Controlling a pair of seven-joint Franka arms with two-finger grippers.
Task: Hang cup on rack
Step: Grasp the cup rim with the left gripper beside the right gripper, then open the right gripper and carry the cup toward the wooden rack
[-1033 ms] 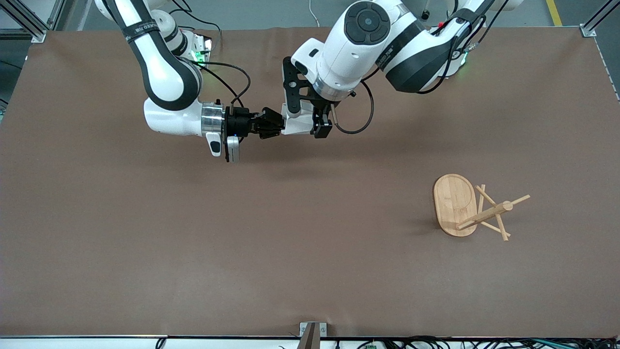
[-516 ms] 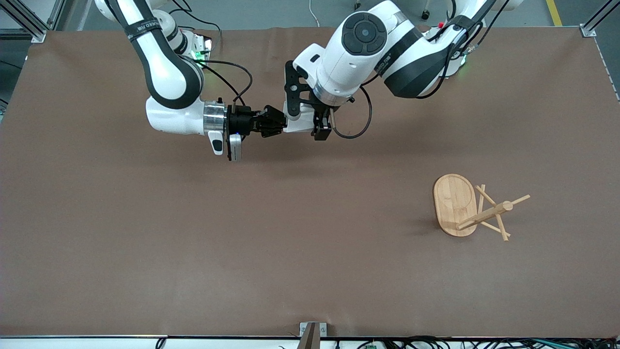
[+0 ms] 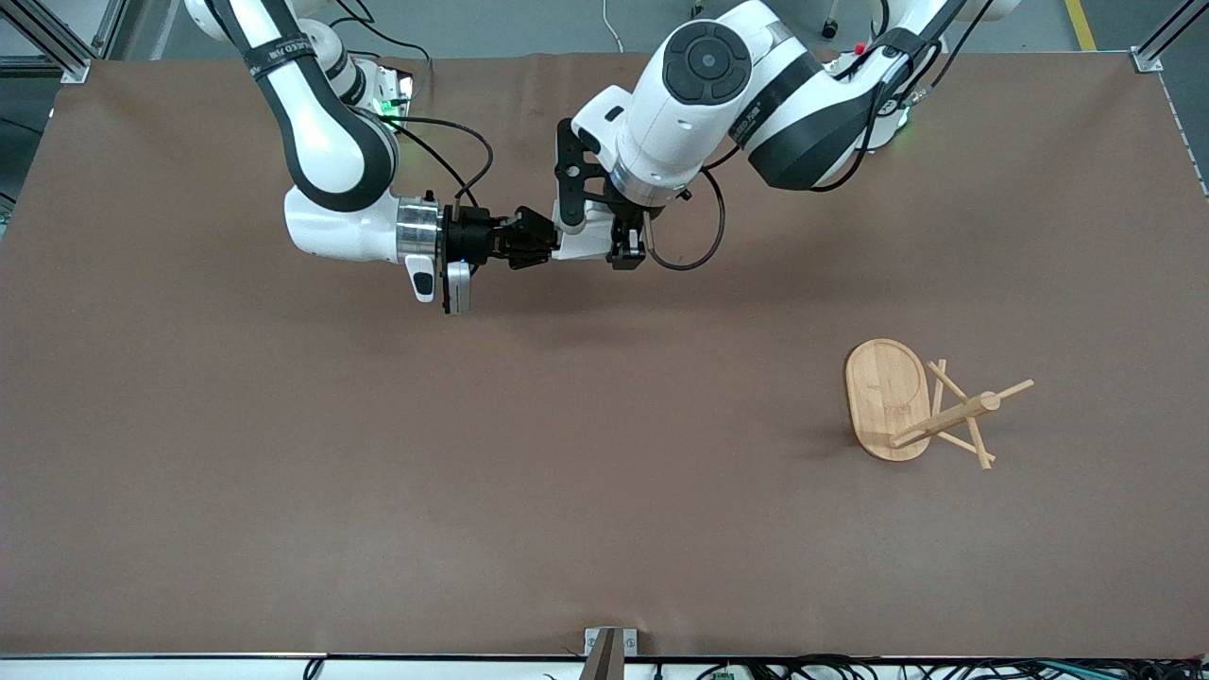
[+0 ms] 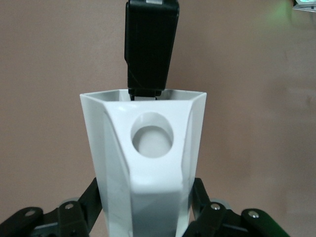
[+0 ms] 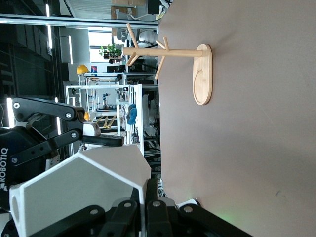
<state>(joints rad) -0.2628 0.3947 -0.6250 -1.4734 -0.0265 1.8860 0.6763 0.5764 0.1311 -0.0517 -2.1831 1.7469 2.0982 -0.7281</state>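
Even overhead light, soft shadow beside the rack [image 3: 911, 406], mild glare and close-up blur on the cup [image 4: 148, 173].

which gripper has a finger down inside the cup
The right gripper: one finger dips into the cup's open mouth, pinching the rim wall. The left gripper instead clamps the outside of the cup's body near its base.

A smooth, faintly glossy white plastic-looking cup [image 4: 148, 163] and a pale bamboo rack [image 3: 902, 401] with visible grain contrast with the matt brown table [image 3: 472, 472] and the arms' glossy white shells and matt black end effector fingers [image 4: 148, 49].
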